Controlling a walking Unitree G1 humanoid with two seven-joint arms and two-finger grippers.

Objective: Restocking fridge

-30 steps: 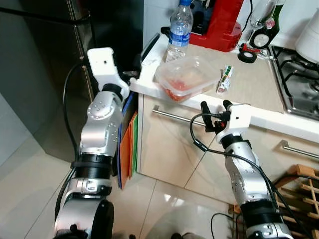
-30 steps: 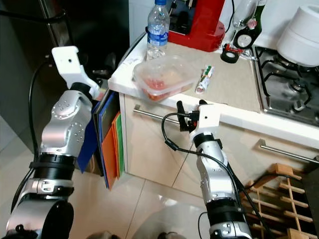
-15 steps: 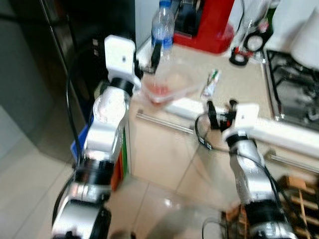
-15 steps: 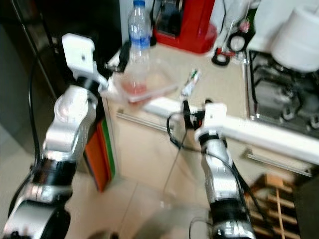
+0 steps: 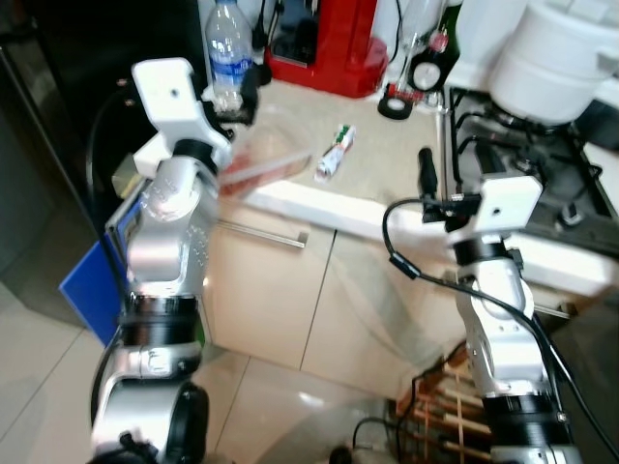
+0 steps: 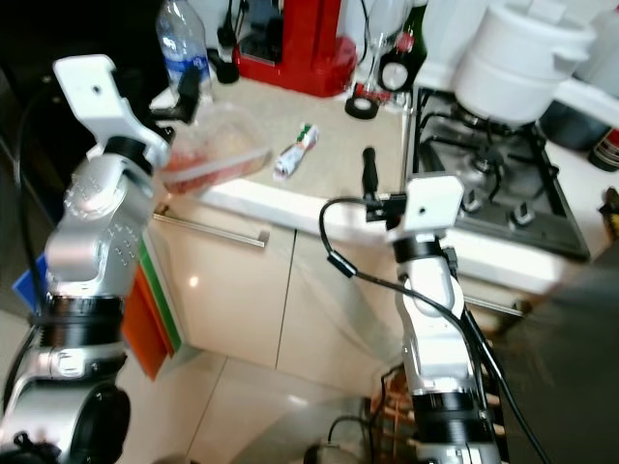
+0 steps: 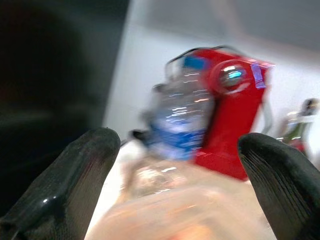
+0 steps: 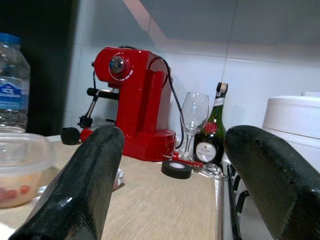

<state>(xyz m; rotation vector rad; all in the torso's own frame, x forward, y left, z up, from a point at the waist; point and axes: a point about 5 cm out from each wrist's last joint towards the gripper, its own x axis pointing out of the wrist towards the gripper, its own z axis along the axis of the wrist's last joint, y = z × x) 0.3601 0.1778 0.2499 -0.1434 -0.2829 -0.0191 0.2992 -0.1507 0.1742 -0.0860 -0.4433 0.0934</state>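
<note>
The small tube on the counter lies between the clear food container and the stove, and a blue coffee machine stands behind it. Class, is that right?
Not quite. The coffee machine is red, not blue, as the right eye view shows. The tube does lie between the clear food container and the stove.

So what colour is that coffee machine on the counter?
Bright red; the coffee machine shows best in the right wrist view.

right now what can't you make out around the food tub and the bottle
- Food tub: the left hand and arm cover its near corner in the eye views; contact unclear.
- Water bottle: blurred in the left wrist view, label unreadable.
- Small tube on the counter: print too small.
- Fridge: dark at the left edge, door state hidden.
</note>
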